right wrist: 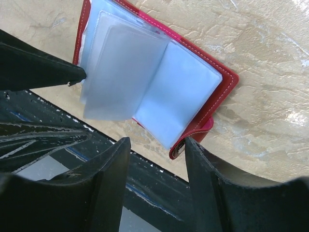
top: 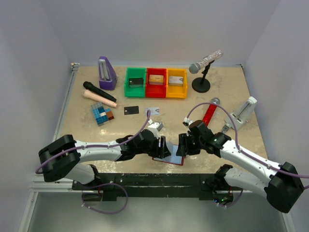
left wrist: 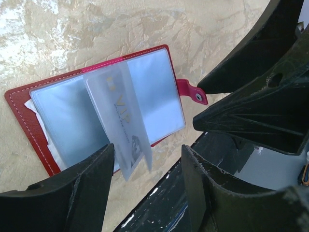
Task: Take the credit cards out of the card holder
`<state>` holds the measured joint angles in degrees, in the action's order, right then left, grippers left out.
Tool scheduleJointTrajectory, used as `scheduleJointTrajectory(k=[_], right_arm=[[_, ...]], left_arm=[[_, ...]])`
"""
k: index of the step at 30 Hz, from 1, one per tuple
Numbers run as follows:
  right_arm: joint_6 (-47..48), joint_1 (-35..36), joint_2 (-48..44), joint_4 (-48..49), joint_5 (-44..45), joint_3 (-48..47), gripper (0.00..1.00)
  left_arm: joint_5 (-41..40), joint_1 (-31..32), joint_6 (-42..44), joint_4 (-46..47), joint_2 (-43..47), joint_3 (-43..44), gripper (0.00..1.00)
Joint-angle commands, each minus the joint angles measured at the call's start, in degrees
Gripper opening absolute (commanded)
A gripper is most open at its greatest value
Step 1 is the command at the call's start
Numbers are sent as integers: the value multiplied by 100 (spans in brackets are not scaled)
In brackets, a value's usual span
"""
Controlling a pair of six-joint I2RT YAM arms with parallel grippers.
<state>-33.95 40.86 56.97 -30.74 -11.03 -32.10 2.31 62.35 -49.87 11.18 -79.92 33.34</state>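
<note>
Card holder (left wrist: 19,104): red stitched leather, open flat on the marbled surface (left wrist: 96,29), glossy clear sleeves (right wrist: 188,96) fanned, one holding a pale card (left wrist: 120,121). Left pincer (left wrist: 147,150) and right pincer (right wrist: 157,140) released.

Lab: white-walled robot test table (top: 227,96).

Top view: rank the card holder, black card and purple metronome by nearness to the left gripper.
1. the card holder, at the near edge, right by the left gripper.
2. the black card, mid-table, farther back and left.
3. the purple metronome, back left corner.
</note>
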Motion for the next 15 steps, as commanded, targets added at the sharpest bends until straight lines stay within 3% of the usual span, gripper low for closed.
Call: scheduleJointTrajectory(k=[1,11,15], right_arm=[[-129,27,-28,68,127,-51,54],[-348,27,-1064,-608,1224,-139,54],[-270,18,-1329,-285,683,-95,54]], left_arm=[[270,41,144,297,-85,260,62],[200,49,126,279,-15,208,61],[95,49,39,341,3,50,61]])
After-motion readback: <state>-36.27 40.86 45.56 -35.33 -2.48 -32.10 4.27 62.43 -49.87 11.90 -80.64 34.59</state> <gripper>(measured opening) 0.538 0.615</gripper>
